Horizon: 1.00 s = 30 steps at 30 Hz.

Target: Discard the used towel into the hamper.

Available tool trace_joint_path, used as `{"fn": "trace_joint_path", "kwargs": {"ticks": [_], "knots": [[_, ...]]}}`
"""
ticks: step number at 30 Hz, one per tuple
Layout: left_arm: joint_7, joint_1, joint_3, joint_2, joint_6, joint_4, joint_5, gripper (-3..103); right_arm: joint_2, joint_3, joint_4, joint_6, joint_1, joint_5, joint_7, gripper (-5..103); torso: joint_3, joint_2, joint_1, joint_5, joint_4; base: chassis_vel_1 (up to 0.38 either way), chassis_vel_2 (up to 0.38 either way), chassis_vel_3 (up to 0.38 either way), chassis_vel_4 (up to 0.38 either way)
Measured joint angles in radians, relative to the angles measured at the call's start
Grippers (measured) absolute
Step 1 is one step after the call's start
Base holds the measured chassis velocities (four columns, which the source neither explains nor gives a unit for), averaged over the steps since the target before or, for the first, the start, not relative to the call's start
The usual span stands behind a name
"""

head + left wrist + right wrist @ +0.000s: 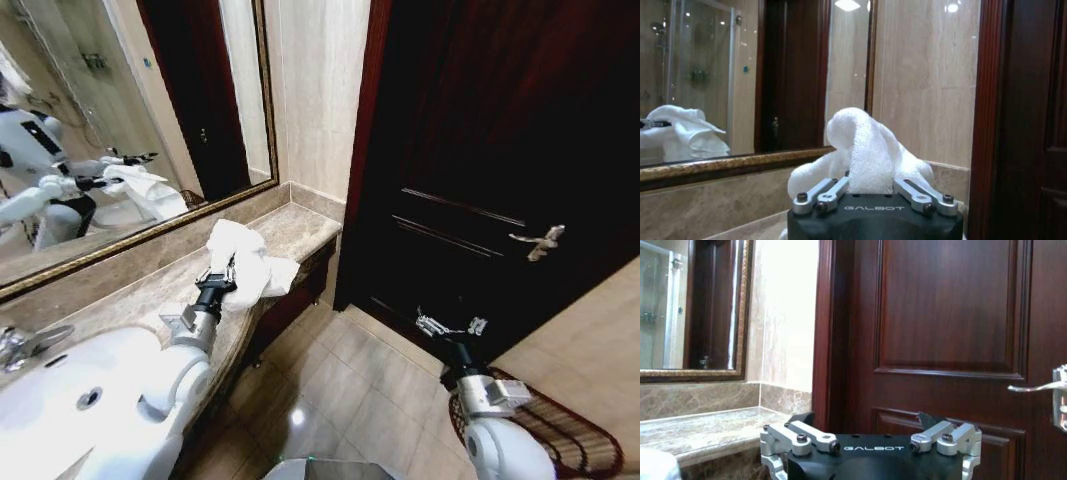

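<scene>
Closest to me, low on the right, sits the hamper (pixel 560 435), that dark reddish-brown barred basket on the tiled floor (pixel 340 385) beside the robot's right arm. From here I can make out no towel in it, though the arm covers part of it, so I'd call that likely rather than certain. Nothing discarded yet, by my reckoning.

Just above it, the right gripper (pixel 450 325) hangs in front of the dark wooden door (pixel 480 150), its fingers (pixel 803 435) spread apart with nothing between them. It's idle, waiting out over the floor, pointed at the door panels with the silver door handle (pixel 537 241) off to one side.

Now across to the left, and here's the action: the left gripper (pixel 218 276) is out over the marble bench (pixel 300 230), and its fingers (pixel 823 192) are closed around the white towel (pixel 250 258). The wrist camera shows the cloth bunched up and standing out of the grip in a soft hump. In the head view the towel's loose folds hang toward the bench edge; whether they're resting on the stone or just clear of it, I can't tell.

Farther back, the mirror (pixel 130 120) repeats the scene, towel and all.

So: the grasp is made, that's the first part done. What's left, as I judge it, is the whole carry, from the bench across to the hamper well apart on the far right, then letting go over it.
</scene>
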Motion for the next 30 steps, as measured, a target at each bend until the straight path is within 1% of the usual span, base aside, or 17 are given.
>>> {"fn": "trace_joint_path", "kwargs": {"ticks": [7, 13, 16, 30], "knots": [[0.001, -0.002, 0.003, -0.005, -0.011, 0.007, 0.002, 14, 0.001, 0.003, -0.004, 0.008, -0.006, 0.001, 0.0, 100, 0.0, 0.0, 0.0, -0.0001, -0.0002, 0.1, -0.103, -0.096, 0.104], [0.012, -0.002, 0.004, -0.009, -0.011, 0.009, 0.02, 14, 0.005, 0.002, -0.004, 0.018, 0.0, 0.001, -0.001, 100, 0.0, 0.0, 0.0, 0.0, -0.0005, 0.096, -0.106, -0.1, 0.077], [0.014, 0.0, 0.004, -0.01, -0.011, 0.009, 0.026, 14, 0.008, -0.003, -0.001, 0.018, 0.007, 0.003, -0.001, 100, 0.0, 0.0, 0.0, -0.0001, -0.0002, 0.067, -0.067, -0.067, 0.063], [0.022, -0.004, 0.008, -0.014, -0.011, 0.02, 0.043, 14, 0.012, -0.013, 0.022, 0.005, 0.022, 0.003, 0.004, 100, 0.0, 0.0, 0.0, -0.0001, -0.0003, -0.036, -0.016, -0.012, -0.031]]}}
